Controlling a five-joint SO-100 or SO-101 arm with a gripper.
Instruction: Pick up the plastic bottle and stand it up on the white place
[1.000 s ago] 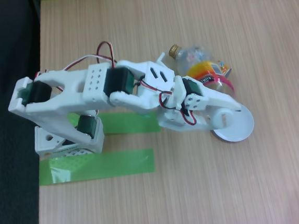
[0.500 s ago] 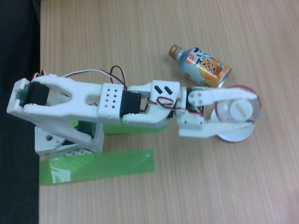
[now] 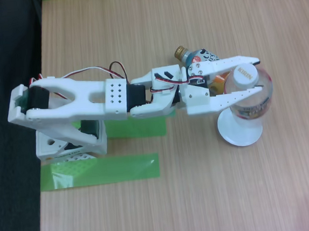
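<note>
1. In the fixed view, the clear plastic bottle with a white screw cap [image 3: 248,90] sits between the two white fingers of the gripper [image 3: 258,74], one finger [image 3: 231,63] along the cap's upper side and the other finger [image 3: 234,99] along its lower side.
2. The jaws are only partly parted, about the width of the bottle's upper part, and they appear to be gripping it (actual contact cannot be confirmed from this angle).
3. The bottle is seen nearly from above, cap toward the camera, so it looks close to upright. Its lower part overlaps the top edge of the small flat round white disc [image 3: 240,132], but whether its base rests on the disc cannot be told.
4. The white printed arm [image 3: 88,97] reaches from its base at the left of the wooden table [image 3: 205,197] out to the right, with red, white and black wires looping over its joints.
5. The bottle's body is transparent with a faint reddish band visible through it, and there is small lettering on the cap.
6. A gold-capped blue-and-orange can-like bottle [image 3: 195,55] lies just behind the gripper's wrist, partly hidden.
7. Strips of green tape [image 3: 100,170] lie by the arm's base.
</note>
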